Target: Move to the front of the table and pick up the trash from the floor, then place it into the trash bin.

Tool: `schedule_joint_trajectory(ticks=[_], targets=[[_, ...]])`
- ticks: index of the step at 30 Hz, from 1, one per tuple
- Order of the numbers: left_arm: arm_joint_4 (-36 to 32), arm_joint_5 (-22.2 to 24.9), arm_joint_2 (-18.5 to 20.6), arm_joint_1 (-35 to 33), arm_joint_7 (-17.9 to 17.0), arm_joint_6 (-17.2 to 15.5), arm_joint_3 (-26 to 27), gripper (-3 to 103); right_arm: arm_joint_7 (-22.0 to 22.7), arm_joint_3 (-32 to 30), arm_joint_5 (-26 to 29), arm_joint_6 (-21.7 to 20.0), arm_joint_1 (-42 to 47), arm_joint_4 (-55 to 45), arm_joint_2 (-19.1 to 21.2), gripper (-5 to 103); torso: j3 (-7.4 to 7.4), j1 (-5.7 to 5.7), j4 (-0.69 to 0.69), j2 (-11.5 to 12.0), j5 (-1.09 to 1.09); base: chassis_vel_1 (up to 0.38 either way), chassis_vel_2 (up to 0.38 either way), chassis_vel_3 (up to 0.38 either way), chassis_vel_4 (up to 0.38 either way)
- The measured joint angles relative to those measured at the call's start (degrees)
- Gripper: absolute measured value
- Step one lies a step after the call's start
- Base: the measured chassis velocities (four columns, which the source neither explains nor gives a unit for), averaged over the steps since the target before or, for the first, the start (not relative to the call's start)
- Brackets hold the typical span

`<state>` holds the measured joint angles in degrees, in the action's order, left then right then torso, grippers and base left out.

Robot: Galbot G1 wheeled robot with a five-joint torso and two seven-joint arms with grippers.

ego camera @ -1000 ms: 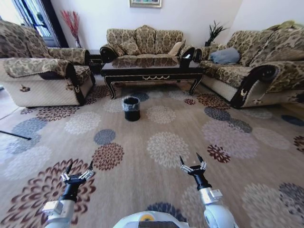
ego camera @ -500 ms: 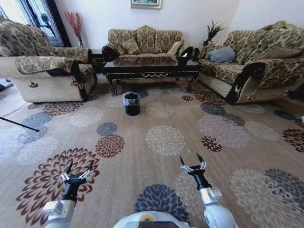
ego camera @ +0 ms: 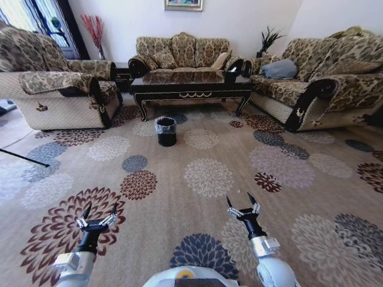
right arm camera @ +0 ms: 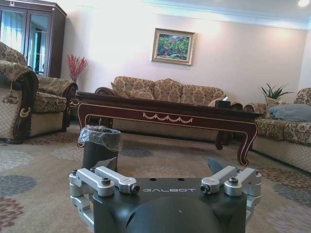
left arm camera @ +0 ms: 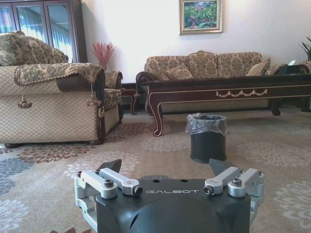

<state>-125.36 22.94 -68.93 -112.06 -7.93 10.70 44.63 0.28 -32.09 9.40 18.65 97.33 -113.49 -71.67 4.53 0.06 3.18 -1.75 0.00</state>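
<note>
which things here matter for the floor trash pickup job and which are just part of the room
For the job:
- table
- trash bin on the carpet before the table
- left gripper, open, empty
- right gripper, open, empty
A small whitish bit of litter can be made out on the floor, just ahead of the right gripper.

Just there:
- sofa behind the table
- armchair
- blue cushion
- painting
- red twigs

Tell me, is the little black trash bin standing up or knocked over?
Standing up. The trash bin sits upright on the carpet in front of the table, its bag-lined mouth facing up.
</note>
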Motion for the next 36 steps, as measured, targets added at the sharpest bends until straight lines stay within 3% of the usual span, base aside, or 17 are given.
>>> schedule_joint_trajectory(ticks=[11, 36], targets=[[0.00, 0.00, 0.00, 0.00, 0.00, 0.00, 0.00, 100, 0.00, 0.00, 0.00, 0.00, 0.00, 0.00, 0.00, 100, 2.75, 0.29, 0.00, -3.01, 0.00, 0.000, 0.000, 0.000, 0.000], [0.00, 0.00, 0.00, 0.00, 0.00, 0.00, 0.00, 100, 0.00, 0.00, 0.00, 0.00, 0.00, 0.00, 0.00, 100, 7.27, 1.52, 0.00, -8.79, 0.00, 0.000, 0.000, 0.000, 0.000]])
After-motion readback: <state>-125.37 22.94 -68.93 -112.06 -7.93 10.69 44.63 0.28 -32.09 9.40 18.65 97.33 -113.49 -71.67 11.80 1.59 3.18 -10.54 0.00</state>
